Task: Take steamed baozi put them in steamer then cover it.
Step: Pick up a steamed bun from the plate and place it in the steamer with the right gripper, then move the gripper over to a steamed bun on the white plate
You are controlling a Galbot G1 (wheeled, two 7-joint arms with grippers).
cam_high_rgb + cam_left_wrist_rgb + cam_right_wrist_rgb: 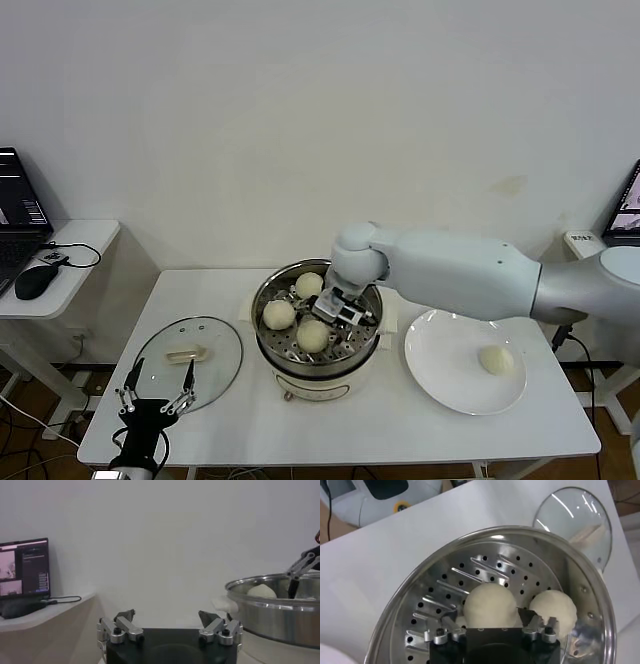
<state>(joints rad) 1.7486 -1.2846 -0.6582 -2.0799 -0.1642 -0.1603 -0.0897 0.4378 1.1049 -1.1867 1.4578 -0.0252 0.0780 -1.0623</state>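
The steamer (316, 383) stands mid-table with three baozi on its perforated tray (445, 575): one at the back (309, 285), one on the left (279, 314), one in front (313, 335). My right gripper (337, 306) reaches down into the pot. In the right wrist view its fingers (451, 619) stand open on either side of a baozi (490, 602) that rests on the tray; another baozi (553, 608) lies beside it. A fourth baozi (497, 359) lies on the white plate (445, 385). The glass cover (205, 372) lies flat on the table, left of the pot. My left gripper (157, 386) hangs open and empty by the cover's front edge.
A side table (75, 240) with a laptop (18, 215) and a mouse (36, 281) stands to the left. Another screen (628, 205) shows at the far right. The left wrist view shows the steamer's wall (270, 615) close by.
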